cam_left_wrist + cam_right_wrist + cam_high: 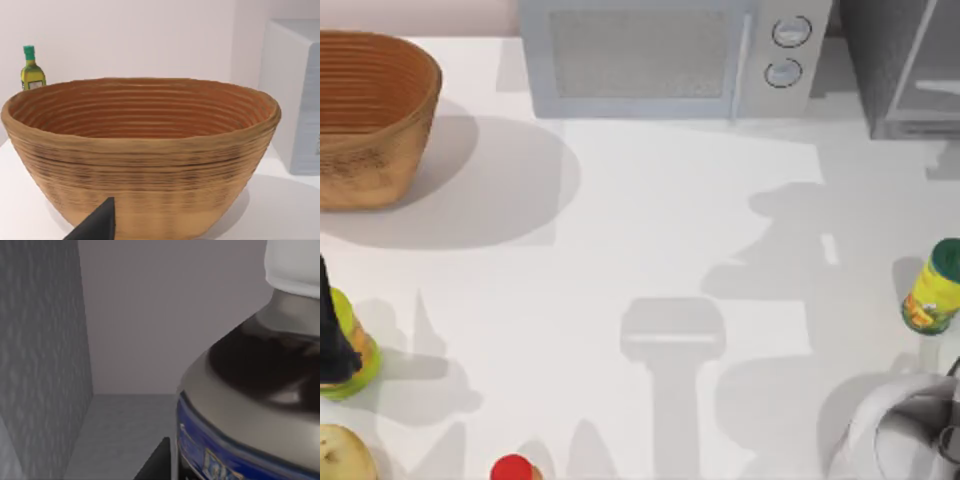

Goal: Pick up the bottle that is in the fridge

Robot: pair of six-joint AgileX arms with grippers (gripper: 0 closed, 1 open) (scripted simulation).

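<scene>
Inside the dark grey fridge (45, 365), the white-capped bottle (255, 390) looms just beside the right gripper (157, 462), whose finger opening cannot be told.

A basket (365, 115) is sitting at the table's (640, 250) far left, a microwave (670, 55) is standing at the back centre, and the fridge (910, 65) is occupying the back right corner. A yellow-green bottle (932, 288) is standing near the right edge — a red cap (512, 469) is showing at the near edge. My left arm (332, 330) is resting at the left edge, over a green-rimmed item.
</scene>
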